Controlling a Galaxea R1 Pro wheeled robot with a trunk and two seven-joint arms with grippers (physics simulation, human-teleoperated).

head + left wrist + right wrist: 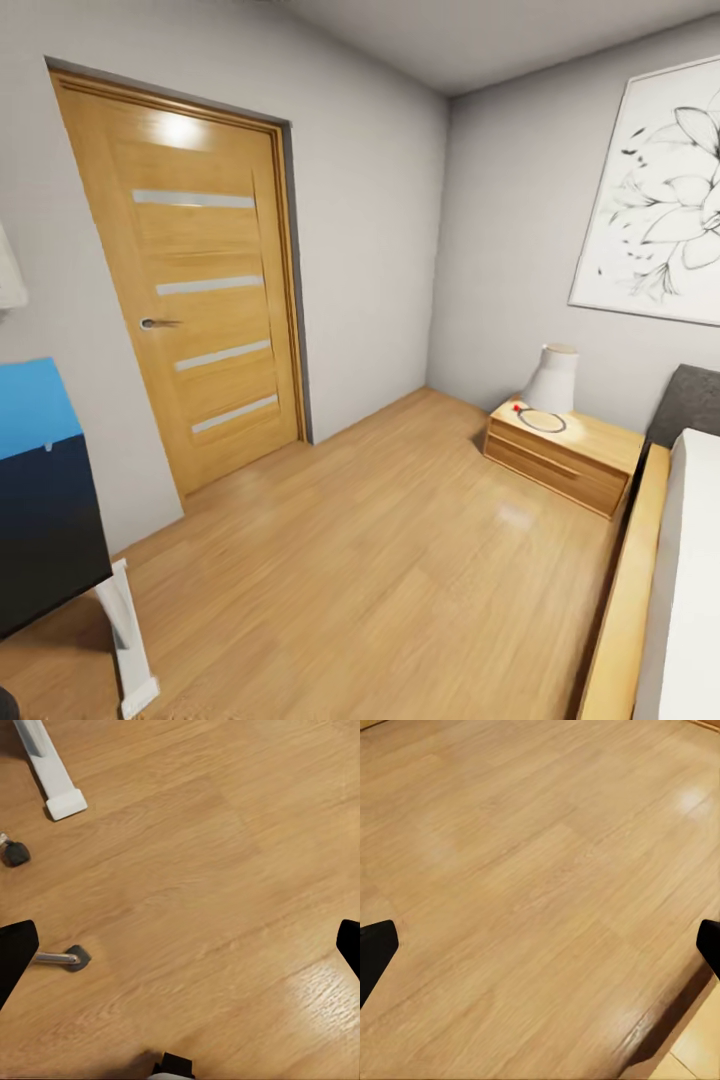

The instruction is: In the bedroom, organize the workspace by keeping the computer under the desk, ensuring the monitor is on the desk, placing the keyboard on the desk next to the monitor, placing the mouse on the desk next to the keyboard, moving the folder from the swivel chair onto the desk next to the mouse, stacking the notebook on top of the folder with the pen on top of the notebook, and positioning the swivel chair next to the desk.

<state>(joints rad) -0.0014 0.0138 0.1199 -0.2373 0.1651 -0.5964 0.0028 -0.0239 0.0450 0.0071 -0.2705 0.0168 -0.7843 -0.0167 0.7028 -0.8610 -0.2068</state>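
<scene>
Head view: item on desk (45, 530), kind and orientation unclear.

Pale grey walls, oak plank floor (400, 560), light wooden door (200, 290), low nightstand (560, 455) beneath a floral print (660, 200).

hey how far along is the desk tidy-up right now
Nothing visibly done. What the item on the desk at the head view's left edge is, and which way it is set, is unclear; what lies beside it is cropped. Both grippers, left gripper and right gripper, hang open over bare floor. Other items remain unconfirmed.
</scene>
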